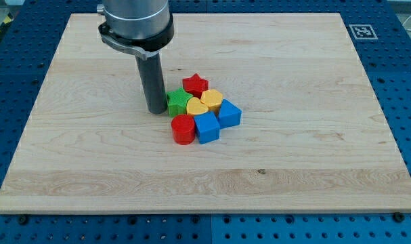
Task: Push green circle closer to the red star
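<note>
The red star point(195, 84) lies at the top of a tight cluster near the board's middle. A green block with a jagged outline point(176, 102) sits just below and left of it. No second green piece point(192, 99) shows between that block, the red star and a yellow heart point(197, 107). My tip point(156, 110) rests on the board against the left side of the jagged green block.
In the same cluster are a yellow pentagon-like block point(212, 99), a red cylinder point(183, 129), a blue cube point(206, 127) and another blue block point(229, 114). The wooden board point(313, 156) lies on a blue perforated table.
</note>
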Controlling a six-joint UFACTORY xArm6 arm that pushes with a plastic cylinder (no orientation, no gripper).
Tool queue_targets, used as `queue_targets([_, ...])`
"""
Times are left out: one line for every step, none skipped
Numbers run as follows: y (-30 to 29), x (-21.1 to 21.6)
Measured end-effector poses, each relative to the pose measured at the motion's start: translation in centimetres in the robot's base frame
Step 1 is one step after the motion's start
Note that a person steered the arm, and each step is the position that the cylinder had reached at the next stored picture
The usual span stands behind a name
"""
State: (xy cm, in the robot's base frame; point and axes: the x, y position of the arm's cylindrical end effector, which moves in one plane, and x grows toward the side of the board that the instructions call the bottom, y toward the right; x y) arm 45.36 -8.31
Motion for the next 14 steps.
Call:
queue_targets([1.6,-1.0])
queue_targets([2.1,-1.1])
queue_targets([1.1,-0.5])
queue_targets([-1.5,0.7])
queue_targets([-3.2,1.0])
queue_targets([-5.1,0.8])
queue_targets([-8.5,-1.3])
queue_targets([-11.0,-3.6])
queue_targets([-9.8,-4.6])
queue_targets([-9.8,-2.7])
queue_targets([-6.4,-2.5])
queue_targets([-3.9,-3.2])
queue_targets([-1.5,-3.8])
queue_targets([-0.7,-4.2])
